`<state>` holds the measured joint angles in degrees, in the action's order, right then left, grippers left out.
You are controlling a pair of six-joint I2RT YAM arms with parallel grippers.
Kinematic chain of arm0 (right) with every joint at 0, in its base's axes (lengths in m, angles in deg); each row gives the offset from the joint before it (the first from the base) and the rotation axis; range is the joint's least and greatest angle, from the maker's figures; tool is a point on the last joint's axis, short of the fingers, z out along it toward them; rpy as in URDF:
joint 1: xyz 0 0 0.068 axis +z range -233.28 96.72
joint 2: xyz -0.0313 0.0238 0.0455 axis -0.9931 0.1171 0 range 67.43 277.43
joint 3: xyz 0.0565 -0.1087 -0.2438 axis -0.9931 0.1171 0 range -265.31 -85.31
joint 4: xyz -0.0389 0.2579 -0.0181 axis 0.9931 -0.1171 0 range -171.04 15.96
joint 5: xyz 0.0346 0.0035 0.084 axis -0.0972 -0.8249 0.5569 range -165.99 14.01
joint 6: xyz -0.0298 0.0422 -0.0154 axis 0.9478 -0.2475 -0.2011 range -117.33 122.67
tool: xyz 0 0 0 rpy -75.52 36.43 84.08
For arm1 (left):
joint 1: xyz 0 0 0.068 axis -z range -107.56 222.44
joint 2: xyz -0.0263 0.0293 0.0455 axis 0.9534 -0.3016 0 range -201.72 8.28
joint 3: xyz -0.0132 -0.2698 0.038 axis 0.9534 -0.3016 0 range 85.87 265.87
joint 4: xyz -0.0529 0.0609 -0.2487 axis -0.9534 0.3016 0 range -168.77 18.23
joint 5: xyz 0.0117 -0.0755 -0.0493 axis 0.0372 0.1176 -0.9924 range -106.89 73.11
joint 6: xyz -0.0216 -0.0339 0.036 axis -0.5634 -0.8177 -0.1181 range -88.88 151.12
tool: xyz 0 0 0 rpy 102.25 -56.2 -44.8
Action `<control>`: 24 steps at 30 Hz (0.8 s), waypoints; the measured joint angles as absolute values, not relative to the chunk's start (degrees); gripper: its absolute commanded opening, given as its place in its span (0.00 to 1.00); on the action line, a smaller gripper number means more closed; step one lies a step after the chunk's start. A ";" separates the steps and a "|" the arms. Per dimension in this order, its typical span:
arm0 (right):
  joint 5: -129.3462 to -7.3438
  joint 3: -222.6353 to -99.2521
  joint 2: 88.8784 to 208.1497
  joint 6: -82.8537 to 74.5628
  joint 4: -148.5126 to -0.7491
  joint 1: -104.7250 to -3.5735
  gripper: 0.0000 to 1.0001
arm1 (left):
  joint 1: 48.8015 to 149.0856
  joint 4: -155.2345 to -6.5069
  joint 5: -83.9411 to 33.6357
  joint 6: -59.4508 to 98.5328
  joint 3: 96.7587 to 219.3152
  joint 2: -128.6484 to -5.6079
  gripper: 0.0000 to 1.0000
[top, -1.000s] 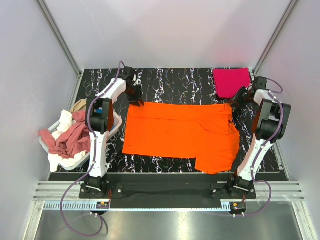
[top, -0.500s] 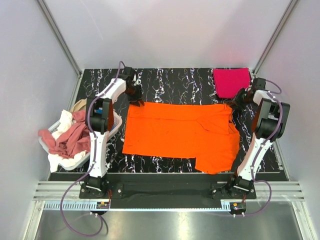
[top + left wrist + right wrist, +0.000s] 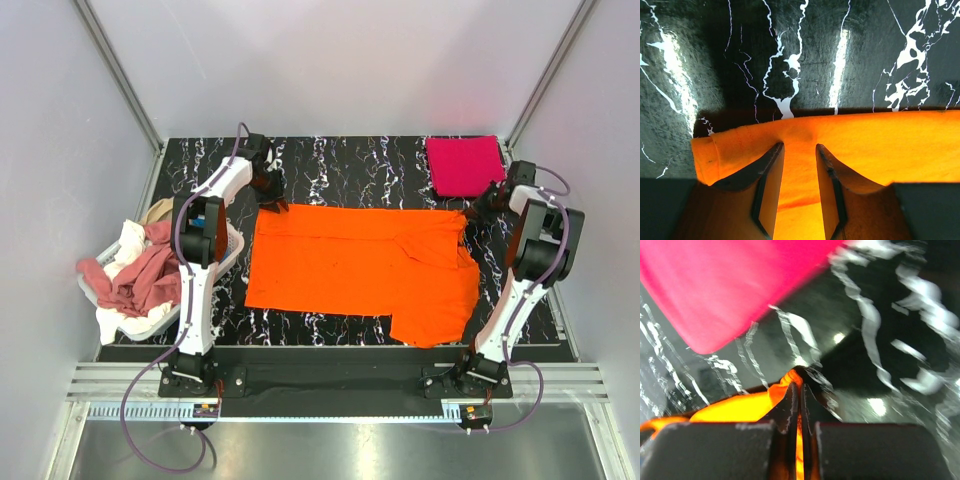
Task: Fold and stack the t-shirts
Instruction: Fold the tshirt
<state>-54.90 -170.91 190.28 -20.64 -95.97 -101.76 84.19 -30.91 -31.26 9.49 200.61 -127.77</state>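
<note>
A bright orange t-shirt (image 3: 360, 265) lies spread flat on the black marbled table. My left gripper (image 3: 272, 200) is at its far left corner. In the left wrist view its fingers (image 3: 767, 170) stand a little apart, pressed on the puckered orange cloth (image 3: 880, 145) just inside the far edge. My right gripper (image 3: 482, 203) is shut on the shirt's far right corner. The right wrist view (image 3: 800, 385) shows orange cloth (image 3: 735, 407) pinched between the closed fingers. A folded crimson-pink t-shirt (image 3: 463, 165) lies at the back right and also shows in the right wrist view (image 3: 725, 285).
A white basket (image 3: 233, 248) at the left edge holds a dusty rose-red shirt (image 3: 150, 275), a white one (image 3: 125, 240) and a tan one (image 3: 160, 210). Grey walls close in the table on three sides.
My right gripper has moved down a little and shut on the orange shirt's far right corner. The left gripper has not moved.
</note>
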 measured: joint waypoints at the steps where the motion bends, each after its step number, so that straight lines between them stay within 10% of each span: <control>1: -56.02 -169.23 189.08 -21.36 -95.20 -102.13 0.00 | 84.19 -30.91 -31.17 9.36 200.61 -127.77 0.38; 8: -61.66 -157.78 179.81 -27.31 -88.01 -104.18 0.01 | 84.21 -31.13 -30.72 8.55 200.47 -127.77 0.38; 18: -58.69 -156.09 180.16 -32.27 -78.09 -104.12 0.35 | 84.28 -30.91 -31.02 8.14 203.32 -129.28 0.39; 24: -62.69 -162.87 178.67 -33.08 -91.14 -104.12 0.39 | 84.28 -30.89 -31.20 7.66 204.39 -129.43 0.41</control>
